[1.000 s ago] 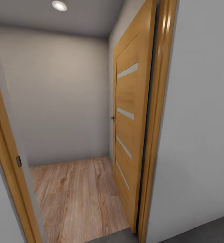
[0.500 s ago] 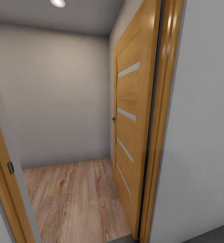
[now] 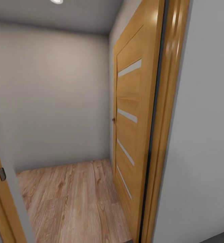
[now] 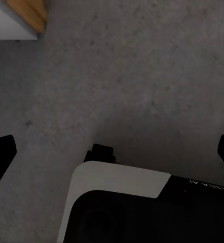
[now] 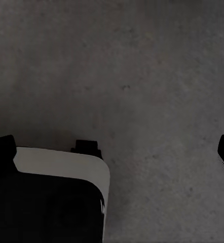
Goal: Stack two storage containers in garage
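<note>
Facing an open wooden door (image 3: 132, 128) onto a wood-plank floor (image 3: 74, 199); left gripper (image 4: 112, 152) and right gripper (image 5: 114, 149) both spread wide, empty, hanging above the dark concrete floor (image 5: 142, 76)

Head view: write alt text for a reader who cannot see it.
An open wooden door with pale horizontal strips stands at the right of a doorway into a small room with a wood-plank floor and grey walls. A door frame runs beside it.

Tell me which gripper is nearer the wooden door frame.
Left, as far as the views show. The left gripper hangs open over concrete floor with a door frame corner close by; the right gripper hangs open over bare concrete.
</note>
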Controlling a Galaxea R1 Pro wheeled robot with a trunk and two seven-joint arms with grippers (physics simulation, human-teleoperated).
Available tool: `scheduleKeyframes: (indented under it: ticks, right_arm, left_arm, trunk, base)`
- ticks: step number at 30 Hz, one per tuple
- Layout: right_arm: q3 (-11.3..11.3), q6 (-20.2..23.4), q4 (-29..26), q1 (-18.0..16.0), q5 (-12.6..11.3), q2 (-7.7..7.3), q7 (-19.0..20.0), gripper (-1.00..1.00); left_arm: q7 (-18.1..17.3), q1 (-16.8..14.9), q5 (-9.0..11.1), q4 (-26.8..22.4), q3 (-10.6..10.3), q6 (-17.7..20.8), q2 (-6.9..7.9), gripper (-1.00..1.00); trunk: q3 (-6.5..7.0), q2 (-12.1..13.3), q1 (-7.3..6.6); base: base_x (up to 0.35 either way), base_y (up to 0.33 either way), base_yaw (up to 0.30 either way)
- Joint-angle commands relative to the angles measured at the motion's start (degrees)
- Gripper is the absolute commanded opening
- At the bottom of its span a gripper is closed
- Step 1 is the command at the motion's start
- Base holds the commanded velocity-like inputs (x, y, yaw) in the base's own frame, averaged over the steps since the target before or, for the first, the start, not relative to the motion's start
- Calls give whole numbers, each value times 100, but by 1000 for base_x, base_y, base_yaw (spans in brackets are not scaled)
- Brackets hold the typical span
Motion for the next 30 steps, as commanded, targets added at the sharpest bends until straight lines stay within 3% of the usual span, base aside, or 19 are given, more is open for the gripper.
scheduleKeyframes:
  ticks: [1,6,15,30]
  right_arm:
    - [40,-19,11,-6,4,2,-22,100]
    - [41,-25,11,-6,4,-12,-23,100]
    - [42,-28,10,-6,4,-30,-32,100]
    - [41,-27,8,-6,4,-36,-32,100]
  left_arm:
    - [16,-3,45,-2,-50,-3,0,100]
    - [18,0,45,-2,-49,-3,0,100]
    - [19,-2,45,-2,-46,-3,0,100]
    - [-28,1,43,-2,-44,5,-3,100]
  trunk:
    - [-7,-4,4]
    - [-7,-4,4]
    - [-7,-4,4]
    - [-7,-4,4]
  base:
    - [312,0,0]
    - [318,0,54]
    - [257,0,254]
    - [6,0,275]
